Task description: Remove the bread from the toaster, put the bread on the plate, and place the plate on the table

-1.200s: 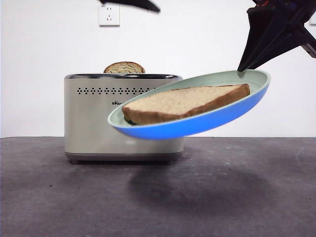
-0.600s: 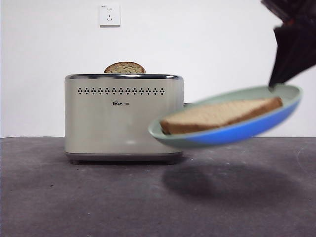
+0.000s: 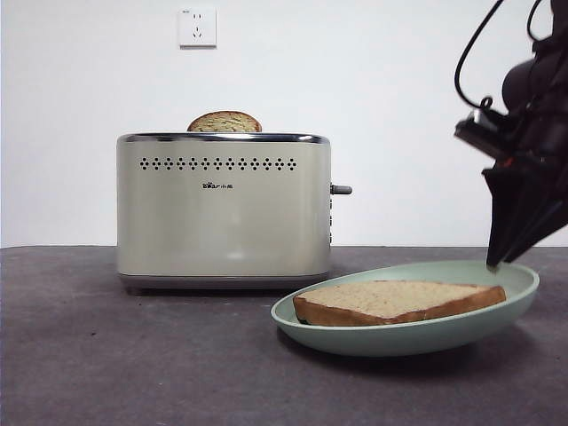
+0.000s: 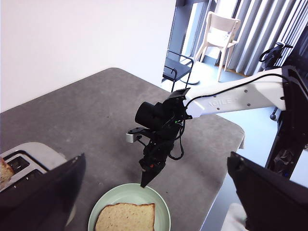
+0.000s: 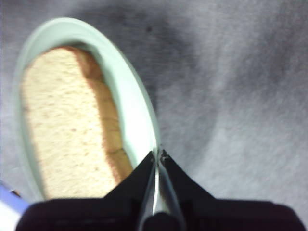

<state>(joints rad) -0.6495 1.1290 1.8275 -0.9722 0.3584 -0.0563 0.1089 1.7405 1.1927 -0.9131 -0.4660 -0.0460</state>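
Here the right pincer is clenched on the rim of the plate, its two black jaws pinching the pale green edge between their tips. Only the right wrist view shows that pinch close up; the front view gives just a dark wedge meeting the rim. The left wrist view alone shows the whole right arm, white and bent, reaching in from the bench's right side with the pincer pointing steeply down onto the plate.

The left pincer hangs high above the bench, released, its jaws spread wide and holding nothing.

The plate sits on the bench in front of the toaster, near but apart, tipped slightly up on the gripped side. The bread lies flat in the plate. A darker domed slice pokes out of the toaster's top.

The bench is dark grey and mottled. A white wall with a socket stands behind; the left wrist view shows chairs and grey curtains beyond the bench's corner.
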